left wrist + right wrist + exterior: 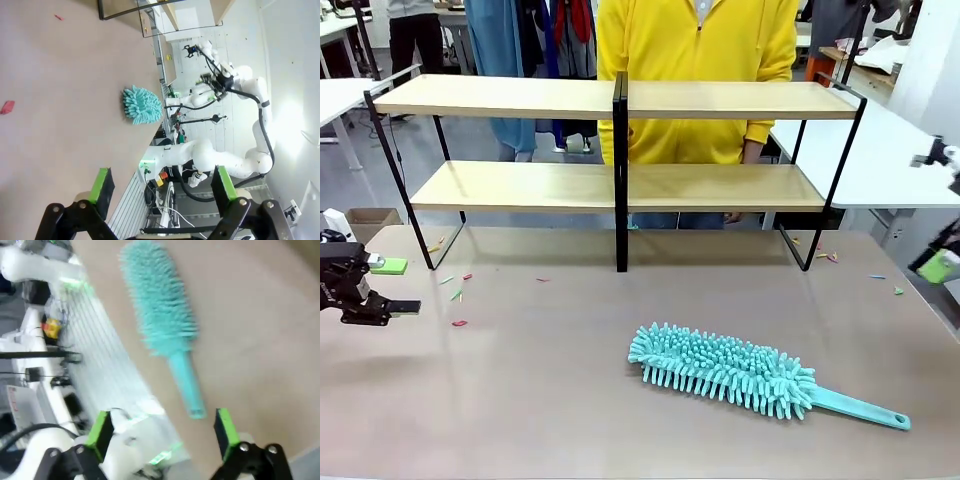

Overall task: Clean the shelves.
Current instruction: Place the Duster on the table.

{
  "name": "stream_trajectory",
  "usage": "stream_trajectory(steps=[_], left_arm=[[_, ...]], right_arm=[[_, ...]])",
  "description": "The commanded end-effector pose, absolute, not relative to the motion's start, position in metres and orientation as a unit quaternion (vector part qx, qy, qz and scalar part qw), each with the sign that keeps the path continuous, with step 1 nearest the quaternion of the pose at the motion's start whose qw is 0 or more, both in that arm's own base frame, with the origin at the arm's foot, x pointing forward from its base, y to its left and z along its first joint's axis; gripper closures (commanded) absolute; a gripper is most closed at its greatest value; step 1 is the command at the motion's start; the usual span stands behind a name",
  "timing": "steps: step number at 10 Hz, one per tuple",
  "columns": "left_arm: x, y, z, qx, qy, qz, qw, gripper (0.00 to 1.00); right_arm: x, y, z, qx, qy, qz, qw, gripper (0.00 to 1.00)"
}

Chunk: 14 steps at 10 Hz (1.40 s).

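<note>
Shelves (pixel 620 140) stand behind a teal duster (pixel 730 370); its handle points toward the nearer right gripper (pixel 162 432), seen open and empty.

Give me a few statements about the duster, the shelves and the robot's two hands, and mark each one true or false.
1. The teal duster lies flat on the table. True.
2. The duster's handle points toward the robot's left. False: it points toward the robot's right, with the fluffy head nearer the middle of the table.
3. The left hand is closed on the duster. False: its green pads stand apart with nothing between them, and the duster lies farther along the table.
4. The right hand is open, with the duster's handle ahead of it. True.
5. Both boards of the shelves are bare. True.
6. The shelves lie tipped over. False: they stand upright at the table's far side.
</note>
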State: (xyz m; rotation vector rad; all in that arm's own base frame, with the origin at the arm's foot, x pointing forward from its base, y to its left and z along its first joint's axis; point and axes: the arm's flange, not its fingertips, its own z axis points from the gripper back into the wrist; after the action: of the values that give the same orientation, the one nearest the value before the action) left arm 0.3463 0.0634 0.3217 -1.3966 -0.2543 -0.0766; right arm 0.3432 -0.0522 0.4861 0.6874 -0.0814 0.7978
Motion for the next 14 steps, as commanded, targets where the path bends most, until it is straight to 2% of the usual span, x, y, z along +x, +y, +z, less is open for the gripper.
stream_trajectory(steps=[1, 2, 3, 4, 5, 6, 7, 8, 14], left_arm=[[0.341, 0.058, 0.325, -0.649, -0.121, -0.029, 0.751, 0.00], [0.341, 0.058, 0.325, -0.649, -0.121, -0.029, 0.751, 0.00], [0.341, 0.058, 0.325, -0.649, -0.121, -0.029, 0.751, 0.00], [0.341, 0.058, 0.325, -0.649, -0.121, -0.029, 0.751, 0.00], [0.341, 0.058, 0.325, -0.649, -0.121, -0.029, 0.751, 0.00], [0.341, 0.058, 0.325, -0.649, -0.121, -0.029, 0.751, 0.00], [0.341, 0.058, 0.325, -0.649, -0.121, -0.029, 0.751, 0.00], [0.341, 0.058, 0.325, -0.649, -0.121, -0.029, 0.751, 0.00], [0.341, 0.058, 0.325, -0.649, -0.121, -0.029, 0.751, 0.00]], right_arm=[[0.286, -0.050, 0.500, 0.475, -0.056, 0.246, 0.843, 0.00], [0.264, -0.055, 0.503, 0.511, -0.099, 0.183, 0.834, 0.00], [0.253, -0.056, 0.500, 0.517, -0.096, 0.114, 0.843, 0.00], [0.243, -0.061, 0.492, 0.503, -0.060, 0.038, 0.861, 0.00], [0.230, -0.065, 0.487, 0.518, -0.016, -0.003, 0.855, 0.00], [0.221, -0.062, 0.481, 0.514, 0.067, -0.031, 0.855, 0.00], [0.227, -0.057, 0.479, 0.487, 0.113, -0.039, 0.865, 0.00], [0.232, -0.081, 0.483, 0.504, 0.001, 0.005, 0.864, 0.00], [0.232, -0.081, 0.483, 0.504, 0.001, 0.005, 0.864, 0.00]])
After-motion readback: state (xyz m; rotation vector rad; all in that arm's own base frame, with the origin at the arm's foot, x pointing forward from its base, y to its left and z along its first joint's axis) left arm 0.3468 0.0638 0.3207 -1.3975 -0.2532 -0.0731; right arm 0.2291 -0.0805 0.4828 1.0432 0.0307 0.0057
